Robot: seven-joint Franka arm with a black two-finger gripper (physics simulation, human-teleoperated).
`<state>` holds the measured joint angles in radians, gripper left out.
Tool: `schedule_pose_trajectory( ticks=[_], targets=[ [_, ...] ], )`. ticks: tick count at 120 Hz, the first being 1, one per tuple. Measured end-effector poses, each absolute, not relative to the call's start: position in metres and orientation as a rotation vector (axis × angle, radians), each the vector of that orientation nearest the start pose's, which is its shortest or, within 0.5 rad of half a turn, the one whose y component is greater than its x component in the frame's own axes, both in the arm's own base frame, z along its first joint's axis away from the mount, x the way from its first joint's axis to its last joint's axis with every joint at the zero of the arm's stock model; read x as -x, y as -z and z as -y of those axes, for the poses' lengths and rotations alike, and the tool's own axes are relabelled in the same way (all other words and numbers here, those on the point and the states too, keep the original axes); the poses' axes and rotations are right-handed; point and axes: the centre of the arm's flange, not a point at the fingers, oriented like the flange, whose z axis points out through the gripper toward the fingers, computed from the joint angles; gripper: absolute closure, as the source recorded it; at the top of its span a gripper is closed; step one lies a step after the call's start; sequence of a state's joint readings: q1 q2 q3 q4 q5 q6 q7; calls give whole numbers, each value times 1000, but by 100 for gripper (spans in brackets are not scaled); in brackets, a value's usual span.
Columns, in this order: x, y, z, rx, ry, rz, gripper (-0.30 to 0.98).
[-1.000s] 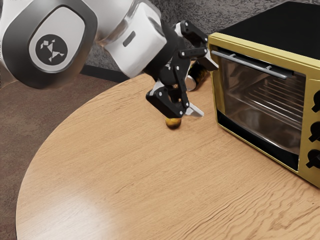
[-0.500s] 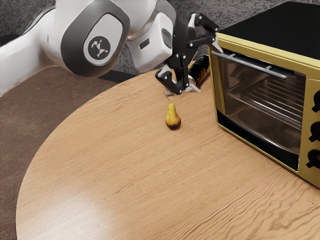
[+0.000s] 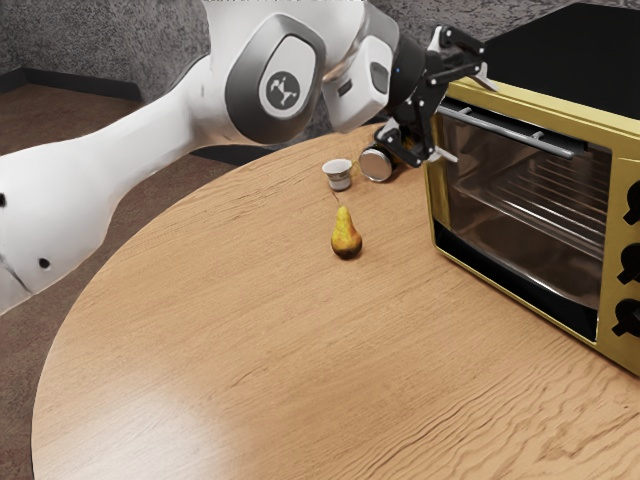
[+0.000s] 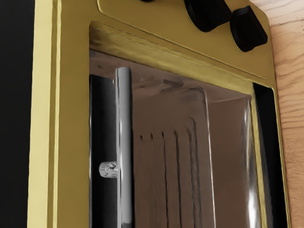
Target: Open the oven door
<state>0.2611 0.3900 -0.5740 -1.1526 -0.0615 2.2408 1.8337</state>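
In the exterior view, here comes the arm [image 3: 165, 125] from the left, reaching across to the oven [image 3: 570, 55], and the gripper [image 3: 467, 118] is right up by the near end of the handle [image 3: 505, 128]! It's spread wide, fingers well apart, one high by the oven's upper front edge and the other lower down, and it has hold of nothing. Whether either finger touches the oven, I can't tell from here. The oven door [image 3: 520, 215] is shut, its glass set in the yellow front, with the wire rack [image 3: 550, 195] visible behind it. Black knobs [image 3: 628, 262] line up at the exterior view's right of the door. Out on the round wooden desk [image 3: 220, 340], a pear [image 3: 346, 238] stands upright, stem up. Behind it there's a small white cup [image 3: 339, 174], and just beside that a bottle [image 3: 376, 163] lies with its pale round end showing, partly hidden by the gripper.

Over to the wrist view, and it's the oven front up close! The metal bar of the handle runs in front of a dark strip along the door, a short post [image 4: 109, 169] bracing it. The rack's wires run behind the glass, and beyond the oven's edge there's wood grain.
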Motion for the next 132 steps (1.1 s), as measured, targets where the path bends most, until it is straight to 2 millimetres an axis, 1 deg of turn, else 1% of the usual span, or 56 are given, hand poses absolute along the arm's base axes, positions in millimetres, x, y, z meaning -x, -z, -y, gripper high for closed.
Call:
schedule_pose_trajectory(
  ticks=[25,40,49,56,66,108,120,132],
  targets=[
    [-693,-687,116,1368,953,-2243,0],
    [-703,-668,113,1374,928,-2274,0],
    [-710,-660,113,1372,929,-2283,0],
    [-714,-658,126,1344,929,-2293,0],
    [-717,-657,131,1330,916,-2295,0],
    [-720,-646,132,1350,884,-2303,0],
    [-723,-643,125,1373,874,-2291,0],
    [-724,-641,124,1390,874,-2285,-1]
  ],
)
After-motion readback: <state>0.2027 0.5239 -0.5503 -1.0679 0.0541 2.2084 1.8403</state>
